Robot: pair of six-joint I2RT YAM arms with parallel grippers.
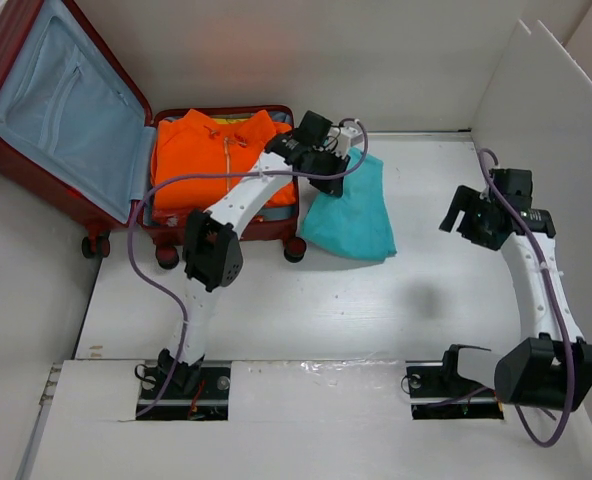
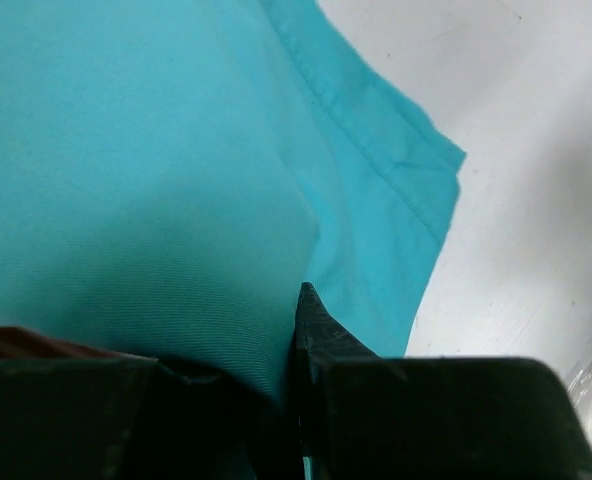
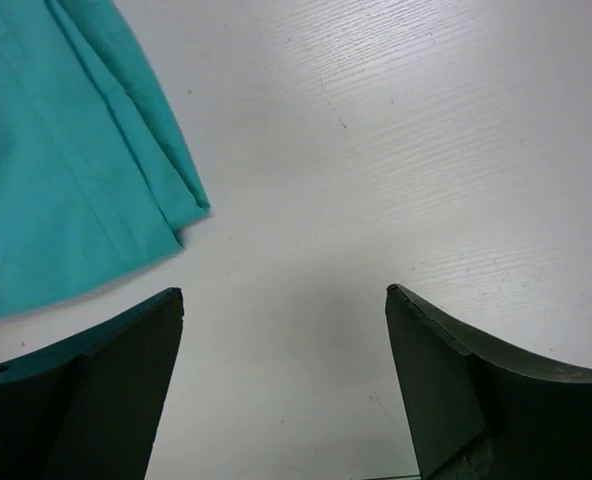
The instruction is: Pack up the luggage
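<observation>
**Left jaws nip the teal cloth beside the open luggage; right jaws gape over bare table**

The left gripper (image 2: 286, 375) fills the bottom of its own wrist view, its black fingers pressed together on a fold of the teal cloth (image 2: 156, 180). The fabric bunches into a small ridge right at the pinch. Ahead of the jaws the cloth spreads smooth, ending in a stitched hem and a corner off to their right, with white table (image 2: 536, 200) past it.

From above, the luggage (image 1: 66, 110) lies open just to the left of those jaws. Its lid, lined in light blue, leans back at the far left. Its lower half sits nearest the jaws and holds a folded orange garment (image 1: 201, 155). The pinch is at the cloth's end closest to the suitcase; the rest of the cloth hangs over the table outside the case, trailing away from the jaws toward the arm bases.

The right gripper (image 3: 284, 293) is well apart, to the right of the cloth, with its fingers spread wide and nothing between them. Only bare tabletop lies under the gap. A corner of the teal cloth sits ahead of its left finger, not touching it.
</observation>
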